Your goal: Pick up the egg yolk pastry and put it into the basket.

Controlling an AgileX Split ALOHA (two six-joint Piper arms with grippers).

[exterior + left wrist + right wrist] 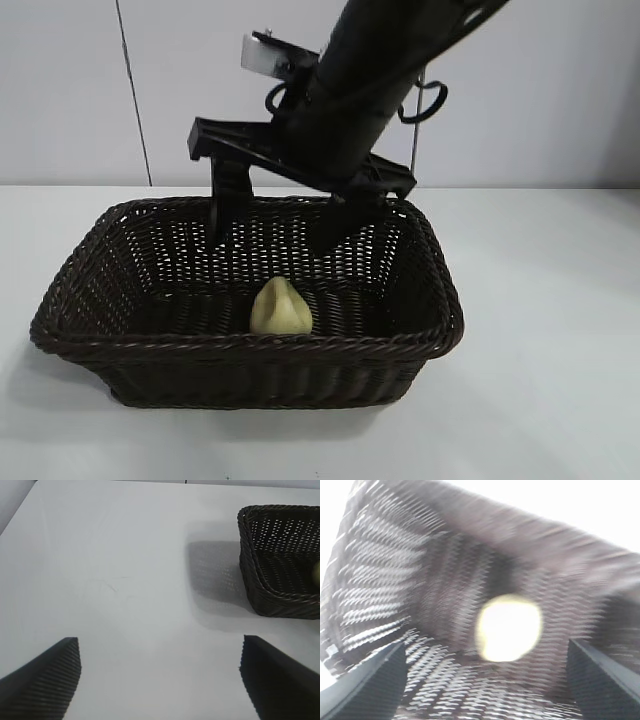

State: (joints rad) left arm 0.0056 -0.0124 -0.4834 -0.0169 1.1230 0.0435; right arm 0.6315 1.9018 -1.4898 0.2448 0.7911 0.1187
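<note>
Black right gripper (275, 235) spread above basket (80, 330)

You see the egg yolk pastry (280, 307) lying in the basket (120, 345), near its front wall. The basket sits on the bench (540, 340); the right end effector (275, 235) hangs above the basket's rear, fingers apart.

Right arm (365, 85): thick matte-black cylindrical forearm. Small pale grey-white block (262, 55) sat at its upper side; black cable loops (432, 100) curled at both flanks. Flat black cross-bracket spanned wrist. Right gripper (275, 225): two slim black fingers, plain, no markings seen. In right wrist view, fingers (370, 690) were dark wedges with fine ribbed texture. Left gripper (160, 680): same dark, finely ridged wedge-shaped fingers (47, 680), tips blunt and angled.
</note>
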